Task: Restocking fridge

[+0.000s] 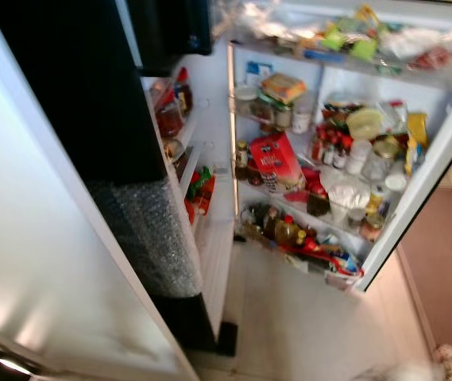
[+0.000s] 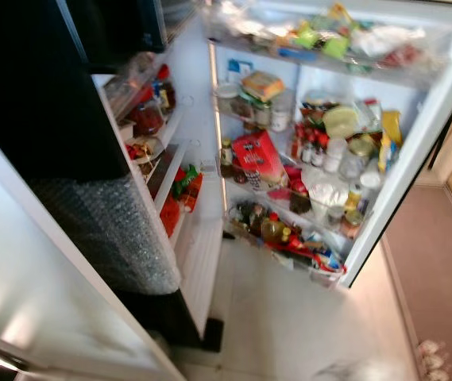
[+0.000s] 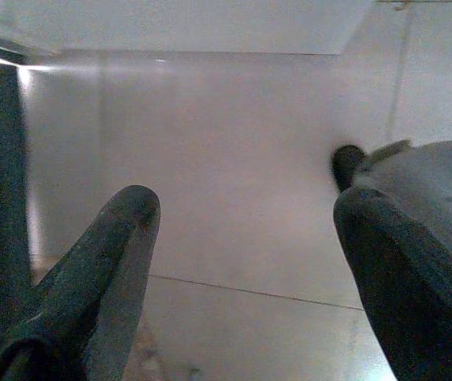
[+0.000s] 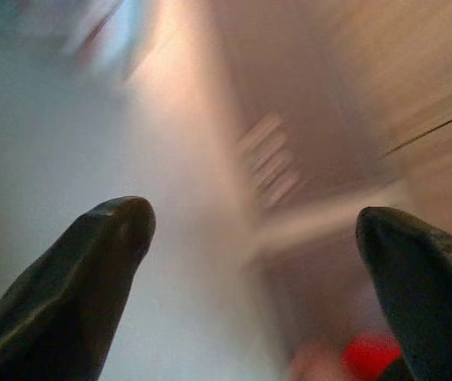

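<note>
The fridge [image 1: 233, 159] stands open ahead of me, its shelves packed with jars, bottles and packets. A red packet [image 1: 277, 159] leans on the middle shelf. The open door [image 1: 186, 151] ahead to my right holds bottles in its racks. My left gripper [image 3: 245, 238] is open, its two black fingers spread over pale floor tiles with nothing between them. My right gripper [image 4: 257, 254] is open too, pointing at a blurred pale surface with a red blur [image 4: 368, 353] near one fingertip.
A dark cabinet side [image 1: 75, 87] and a patch wrapped in bubble film [image 1: 150, 230] rise at my left. A white panel [image 1: 43, 262] fills the near left. Pale floor tiles [image 1: 289, 317] lie before the fridge, a brown carpet [image 1: 444, 262] to the right.
</note>
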Controlling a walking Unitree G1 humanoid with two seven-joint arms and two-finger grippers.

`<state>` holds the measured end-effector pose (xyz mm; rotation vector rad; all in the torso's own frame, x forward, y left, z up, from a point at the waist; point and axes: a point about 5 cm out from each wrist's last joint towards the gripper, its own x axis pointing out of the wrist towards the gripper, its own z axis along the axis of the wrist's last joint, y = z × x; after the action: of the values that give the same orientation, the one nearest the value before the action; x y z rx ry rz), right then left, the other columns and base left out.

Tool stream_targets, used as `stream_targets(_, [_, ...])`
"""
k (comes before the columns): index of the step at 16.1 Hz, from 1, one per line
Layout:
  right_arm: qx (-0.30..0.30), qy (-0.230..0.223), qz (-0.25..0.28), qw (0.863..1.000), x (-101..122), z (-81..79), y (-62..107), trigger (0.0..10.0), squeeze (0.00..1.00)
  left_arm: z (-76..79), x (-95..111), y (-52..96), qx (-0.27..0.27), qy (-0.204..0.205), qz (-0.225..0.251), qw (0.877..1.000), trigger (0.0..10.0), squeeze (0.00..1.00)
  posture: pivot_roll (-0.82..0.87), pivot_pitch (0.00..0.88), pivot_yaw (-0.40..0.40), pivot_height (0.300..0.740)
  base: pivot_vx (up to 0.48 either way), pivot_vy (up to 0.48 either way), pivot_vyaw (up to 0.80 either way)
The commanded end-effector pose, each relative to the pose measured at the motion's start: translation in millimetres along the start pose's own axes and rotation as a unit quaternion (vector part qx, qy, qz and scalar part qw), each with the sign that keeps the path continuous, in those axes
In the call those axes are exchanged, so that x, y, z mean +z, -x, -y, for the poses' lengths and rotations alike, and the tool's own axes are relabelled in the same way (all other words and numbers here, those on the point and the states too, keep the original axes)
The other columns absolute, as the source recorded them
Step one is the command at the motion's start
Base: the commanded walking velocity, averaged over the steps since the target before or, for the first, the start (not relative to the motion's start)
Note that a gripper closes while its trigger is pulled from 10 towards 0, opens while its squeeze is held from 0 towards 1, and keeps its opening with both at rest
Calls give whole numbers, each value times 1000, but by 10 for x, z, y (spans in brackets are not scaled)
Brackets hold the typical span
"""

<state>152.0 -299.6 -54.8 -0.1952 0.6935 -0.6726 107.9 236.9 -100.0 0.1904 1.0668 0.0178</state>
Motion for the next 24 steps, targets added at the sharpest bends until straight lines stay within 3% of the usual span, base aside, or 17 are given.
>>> stream_targets(1, [-34,-39,63,997,243,23,-43,10000,0,-35,-36,11,4,-8,-9,1000,10000,0,-203,0,112,740,0,0,0])
stream_targets(3, [-72,-58,124,988,514,117,-93,10000,0,-39,-40,12,0,-17,-10,1000,10000,0,-239,0,139,740,0,0,0])
stream_targets(6, [-83,-72,186,976,840,110,-103,10000,0,-42,-37,12,-2,-32,-11,999,10000,0,-257,0,154,740,0,0,0])
stream_targets(8, [-108,-110,233,960,1081,108,-46,10000,0,-44,-42,14,-1,-36,-10,999,10000,0,-275,0,166,740,0,0,0])
stream_targets(13, [-115,-141,316,931,1609,83,143,10000,0,-31,-73,22,-2,-37,-14,999,10000,0,-278,0,147,740,0,0,0])
stream_targets(17, [-125,-170,325,922,1805,85,243,10000,0,6,-96,25,-3,-24,-14,1000,10000,0,-256,0,109,740,0,0,0])
stream_targets(20, [-124,-186,306,926,1800,37,269,10000,0,32,-114,28,-3,-18,-16,1000,10000,0,-243,0,93,740,0,0,0])
stream_targets(24, [-89,-171,302,934,1954,-42,218,10000,0,41,-123,29,-2,-15,-17,1000,10000,0,-235,0,92,740,0,0,0])
